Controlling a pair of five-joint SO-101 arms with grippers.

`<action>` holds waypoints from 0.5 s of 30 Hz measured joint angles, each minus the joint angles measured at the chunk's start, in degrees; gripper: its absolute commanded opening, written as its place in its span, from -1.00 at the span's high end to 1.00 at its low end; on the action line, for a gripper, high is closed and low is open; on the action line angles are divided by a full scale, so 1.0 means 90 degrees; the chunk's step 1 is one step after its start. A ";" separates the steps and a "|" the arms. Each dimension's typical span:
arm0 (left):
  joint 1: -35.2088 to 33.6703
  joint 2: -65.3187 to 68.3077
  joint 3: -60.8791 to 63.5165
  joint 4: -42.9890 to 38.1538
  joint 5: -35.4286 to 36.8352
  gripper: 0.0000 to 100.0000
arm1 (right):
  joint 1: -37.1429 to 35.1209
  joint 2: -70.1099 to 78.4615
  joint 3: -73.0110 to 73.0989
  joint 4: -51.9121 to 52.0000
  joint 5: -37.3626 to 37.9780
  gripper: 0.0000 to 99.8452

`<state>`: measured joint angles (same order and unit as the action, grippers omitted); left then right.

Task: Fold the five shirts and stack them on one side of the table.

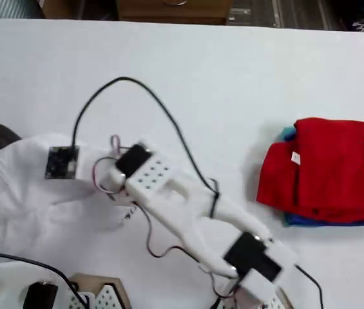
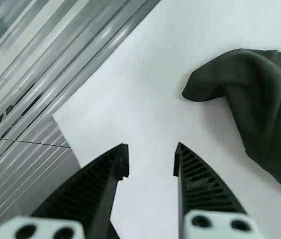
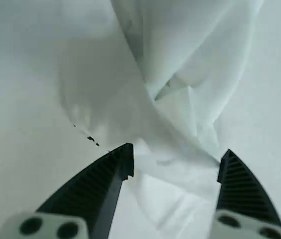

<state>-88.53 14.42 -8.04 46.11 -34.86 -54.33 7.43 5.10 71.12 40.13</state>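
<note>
A white table [image 1: 246,84] is seen from above, with wooden furniture [image 1: 175,9] standing beyond its far edge at 12 o'clock. The right pincer [image 3: 175,159] is held with its dark ribbed jaws spread wide and nothing clamped. A bunched fold of the white shirt [image 3: 180,99] lies between and just past the tips, and a few small dark marks are seen on the cloth near one jaw.

In the high view the right arm [image 1: 182,203] is laid out from its base at 5 o'clock toward 9 o'clock. Its far end is over the white shirt, which is spread loosely from 9 to 7 o'clock. A black cable [image 1: 136,87] is looped from the wrist across the bare tabletop.

The left pincer [image 2: 150,159] is likewise parted, with nothing between its jaws and bare table below it. A crumpled dark shirt [image 2: 249,99] lies near it, apart from the tips, and slatted blinds [image 2: 26,74] are seen past the table's edge. In the high view a corner of the dark shirt is seen at 9 o'clock, touching the white shirt's edge.

At 3 o'clock a folded red shirt [image 1: 330,170] is stacked on a blue shirt [image 1: 323,221], well apart from the white one.
</note>
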 measured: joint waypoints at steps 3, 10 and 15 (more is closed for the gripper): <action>0.0010 0.0000 0.0000 0.0000 0.0000 0.65 | -0.0029 0.0615 -0.0420 0.0000 0.0186 0.44; 0.0010 0.0000 0.0000 0.0049 0.0000 0.65 | 0.0186 0.2071 -0.1260 0.0000 0.0352 0.95; 0.0215 0.0000 0.0000 0.0625 0.0020 0.65 | 0.0889 0.2374 -0.1729 0.0274 0.0352 0.96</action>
<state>-86.59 14.42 -8.04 51.74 -34.68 -46.33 28.79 -10.46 73.58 43.30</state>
